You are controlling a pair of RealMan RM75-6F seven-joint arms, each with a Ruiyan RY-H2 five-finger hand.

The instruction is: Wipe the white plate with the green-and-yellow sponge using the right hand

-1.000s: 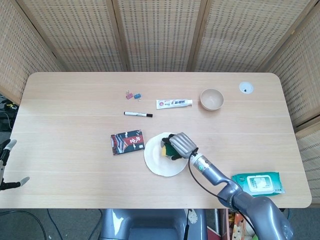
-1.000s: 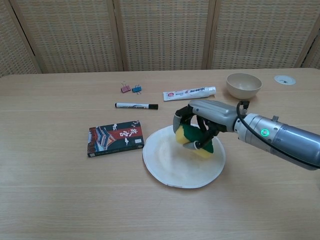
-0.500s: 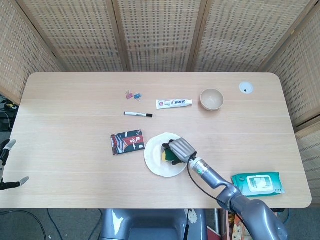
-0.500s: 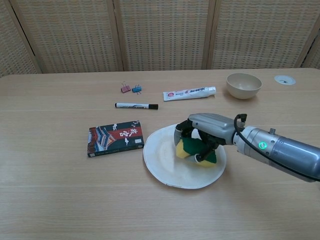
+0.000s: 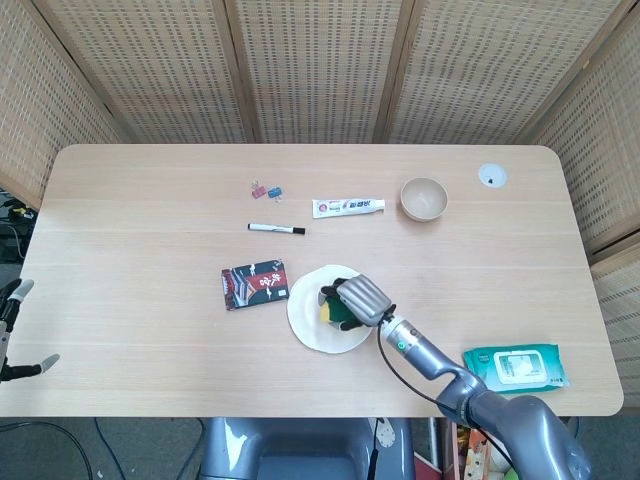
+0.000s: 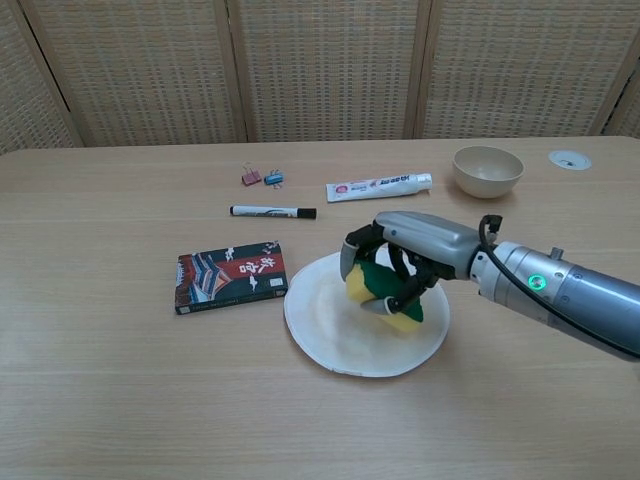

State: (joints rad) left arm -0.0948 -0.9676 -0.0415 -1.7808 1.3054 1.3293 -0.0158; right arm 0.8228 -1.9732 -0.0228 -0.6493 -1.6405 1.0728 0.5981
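Head view: right hand (image 5: pixel 362 300) grips the green-and-yellow sponge (image 5: pixel 336 311) over the white plate (image 5: pixel 318 330); the left hand (image 5: pixel 14 330), beyond the surface (image 5: pixel 150 200) edge, has its fingers spread open. Chest view: sponge (image 6: pixel 381 287) sits above the plate (image 6: pixel 330 340), beside the black packet (image 6: pixel 230 275).

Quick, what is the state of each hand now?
Left hand: only a small part shows at the frame edge; open and empty.
Right hand: grips the sponge over the plate.
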